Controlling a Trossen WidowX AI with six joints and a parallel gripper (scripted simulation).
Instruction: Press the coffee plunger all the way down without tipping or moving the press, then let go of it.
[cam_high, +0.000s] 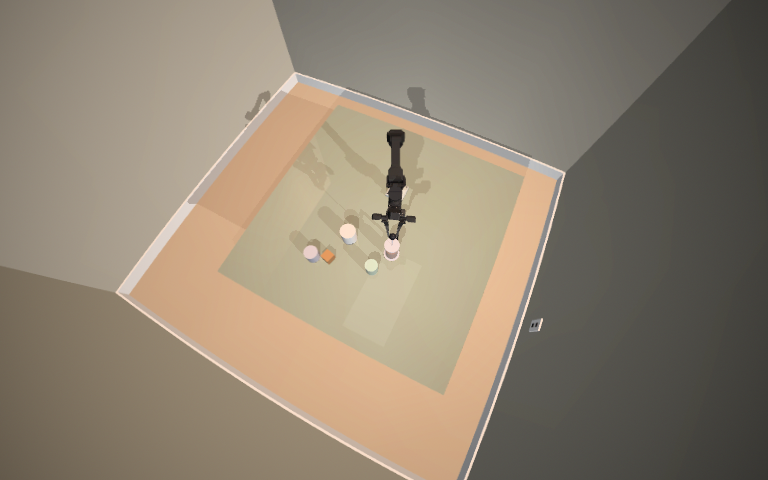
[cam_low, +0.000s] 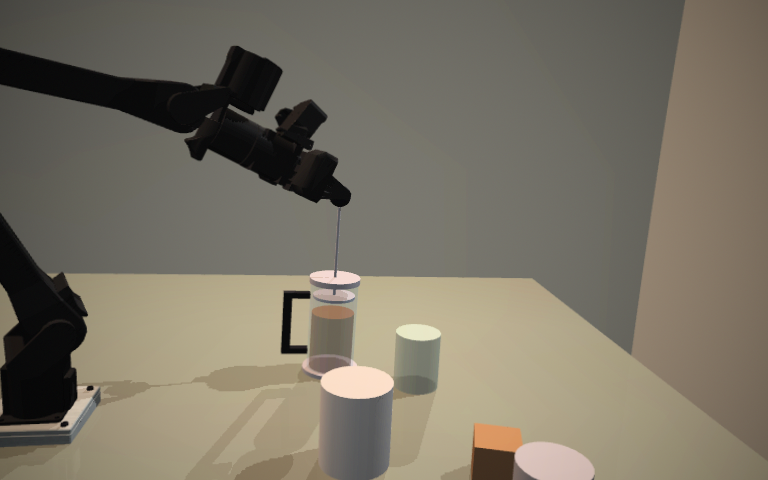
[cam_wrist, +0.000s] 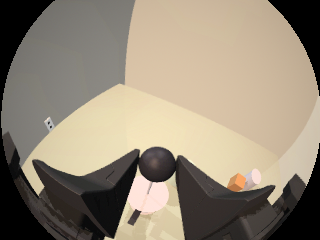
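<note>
closed partway, the hand (cam_low: 337, 195) grips the black knob (cam_wrist: 156, 163) at the top of the plunger, one dark finger (cam_wrist: 100, 190) pressed to each side of it in the wrist view. the hand tilts downward from the arm (cam_low: 113, 93), which reaches in from the base (cam_low: 39, 396) bolted to the bench (cam_low: 566, 350).

straight below the hand, a thin rod (cam_low: 337, 240) runs upright from the knob down through the pale lid (cam_low: 334, 277) of the coffee press (cam_low: 332, 333). the press stands upright on the bench, a clear cylinder with brown liquid in its lower part and a pale filter disc (cam_low: 333, 296) just under the lid, above the liquid. most of the rod shows above the lid, so the plunger is not pressed down. a black bracket handle (cam_low: 292, 322) sticks out from the press on the side toward the arm's base.

beyond the hand, away from the base, a pale green cylinder (cam_low: 417, 357) stands near the press without touching it. a taller cylinder with a peach top (cam_low: 356, 421) stands nearer the outside camera, also apart from the press. farther off that way, an orange block (cam_low: 494, 450) sits just beside a low cylinder with a pinkish top (cam_low: 552, 461); whether the two touch cannot be told. from above, the hand sits right over the press (cam_high: 391, 249), with the other four things off to one side.
</note>
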